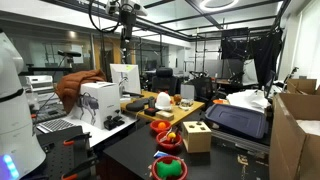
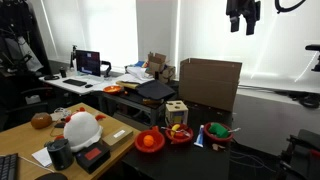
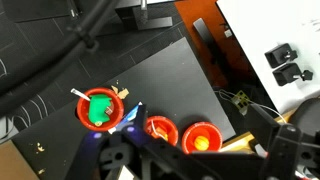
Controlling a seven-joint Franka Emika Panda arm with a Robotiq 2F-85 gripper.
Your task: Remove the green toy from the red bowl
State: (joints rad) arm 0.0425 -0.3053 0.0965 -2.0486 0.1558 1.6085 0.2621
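Gripper (image 2: 243, 27) hangs high above the table, jaws apart, holding nothing. Green toy (image 3: 97, 112) lies inside red bowl (image 3: 83, 99). Judged light, lumpy, not fragile; best pinched across its middle from above.

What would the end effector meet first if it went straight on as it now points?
Nothing close: the end effector hangs high, pointing down. In the wrist view its line seems to end on the black table near the small red vessel, not the red bowl; depth is unclear.
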